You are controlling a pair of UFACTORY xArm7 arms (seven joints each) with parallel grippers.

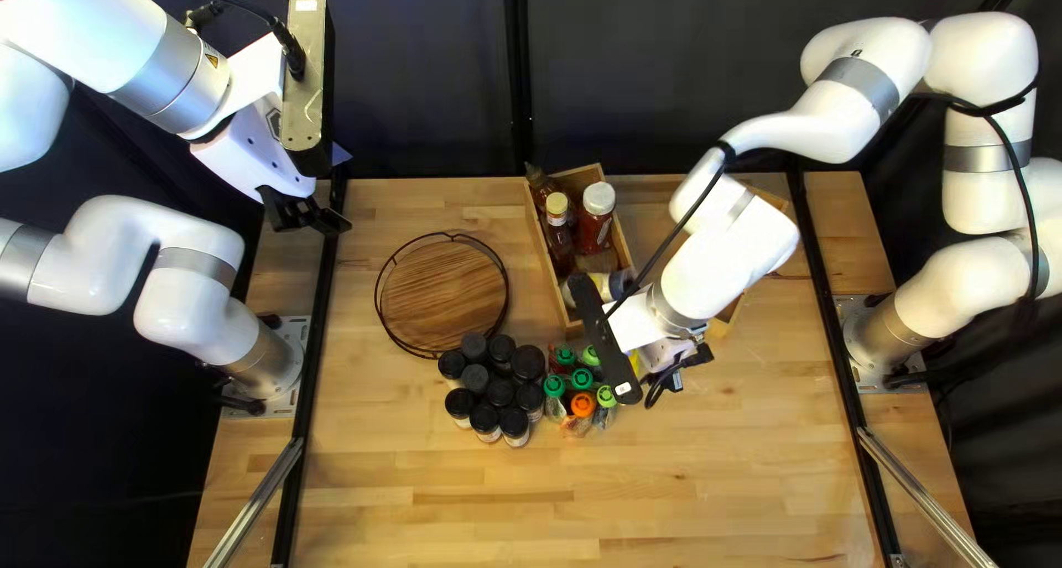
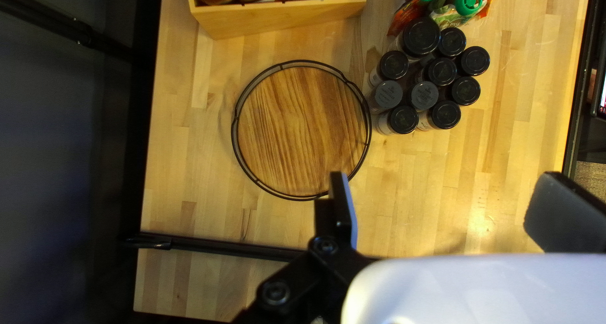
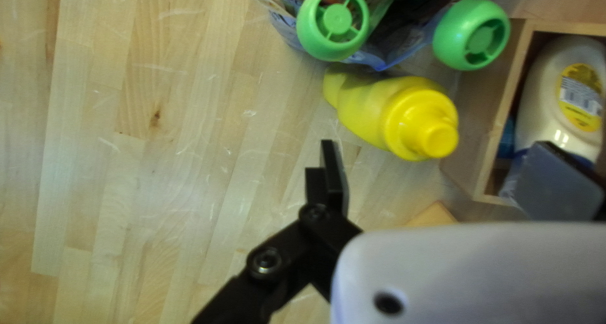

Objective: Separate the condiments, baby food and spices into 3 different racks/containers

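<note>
Evidently mid-sort, our wooden table (image 1: 553, 502) holds three groups of groceries, with condiments the likely group in hand. Our right arm (image 1: 725, 247) reaches over its middle, half hiding a second wooden box (image 1: 725, 322) to the right. At the far centre, an open wooden box (image 2: 278, 21) carries condiments, among them a white-lidded red jar (image 1: 597, 220) and, at its near end, a white bottle (image 3: 536, 103). To its left sits a round wire-rimmed tray (image 1: 443, 292), bare and perhaps meant for spices.

Above the table's far left, our left gripper (image 2: 442, 194) stands wide open, holding nothing. Our right gripper (image 3: 435, 160) is also spread wide and empty, with a yellow squeeze bottle (image 3: 379, 116) just ahead, close beside the box wall and the capped pouches (image 3: 334, 24). One finger must go down on the box side; a slightly skewed approach could strike the wall or knock the bottle over. The other might snag a pouch and topple its neighbours, so tightly are they packed.

Nearer and to the left, black-capped jars (image 1: 498, 391) crowd together; a sideways brush could send several over. The already busy box leaves little room, and a hurried release could leave the bottle propped on its rim.
</note>
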